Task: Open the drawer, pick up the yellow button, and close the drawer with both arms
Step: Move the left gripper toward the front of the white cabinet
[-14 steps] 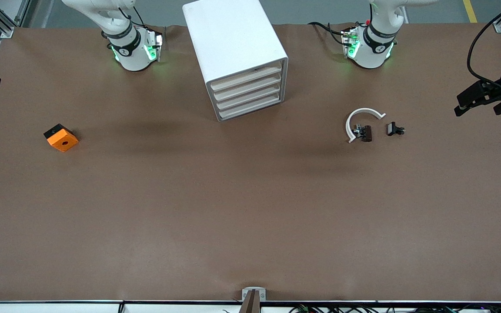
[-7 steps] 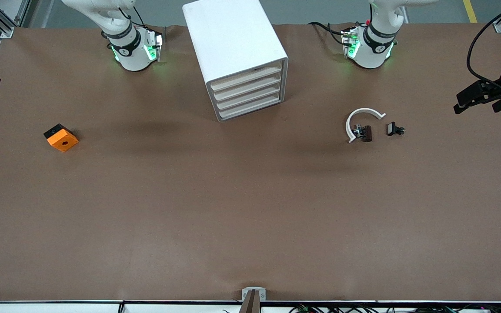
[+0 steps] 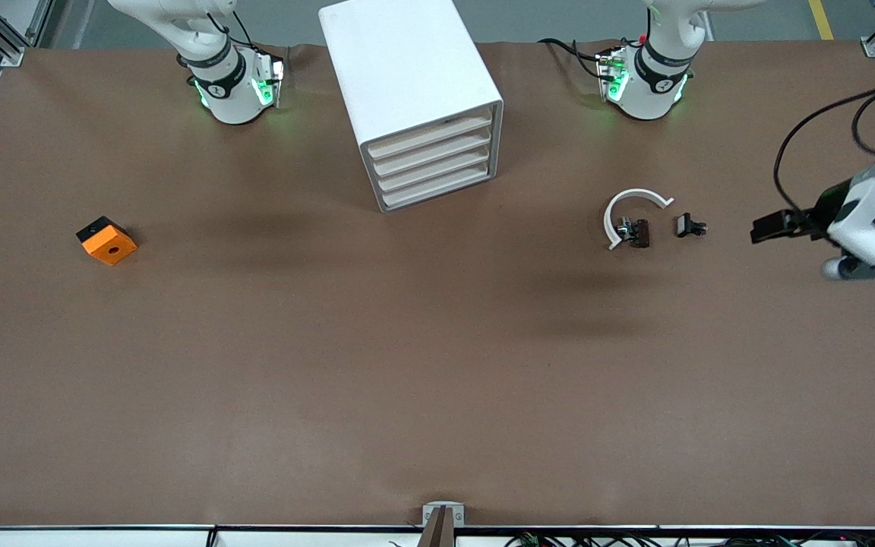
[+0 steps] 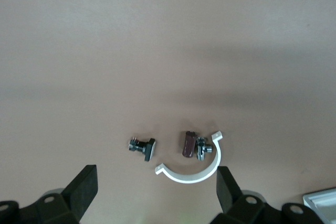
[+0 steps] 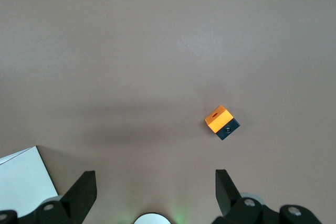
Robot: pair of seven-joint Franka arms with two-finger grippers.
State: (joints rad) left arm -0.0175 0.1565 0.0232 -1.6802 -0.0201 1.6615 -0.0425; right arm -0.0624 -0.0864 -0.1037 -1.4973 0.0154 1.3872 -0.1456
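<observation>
You are looking at a brown table [image 3: 437, 365] with a white drawer cabinet [image 3: 415, 99] standing between the two arm bases. Its four drawers [image 3: 431, 165] are all shut, with their fronts facing the front camera and angled slightly toward the left arm's end of the table. What looks like the button is in view, lying on the table beside a white arc.

The left gripper [image 4: 156, 195] hangs over the table at the left arm's end, jaws wide apart and holding nothing. The cabinet's drawer fronts lie well apart from it, toward the middle of the table. Between the two, on the table, lie a white arc [image 3: 630, 213] and two small black parts [image 3: 690, 226]. The right gripper [image 5: 155, 192] is out of the front view; its wrist camera shows it spread wide and empty, high over the table, with an orange-and-black block [image 5: 222, 122] below. Of the two, the left arm looks the nearer to the drawer fronts.

Compared with a second ago, the left gripper has come down lower over nearly the same spot, and its shadow has shifted with it. Everything on the table stays put.
</observation>
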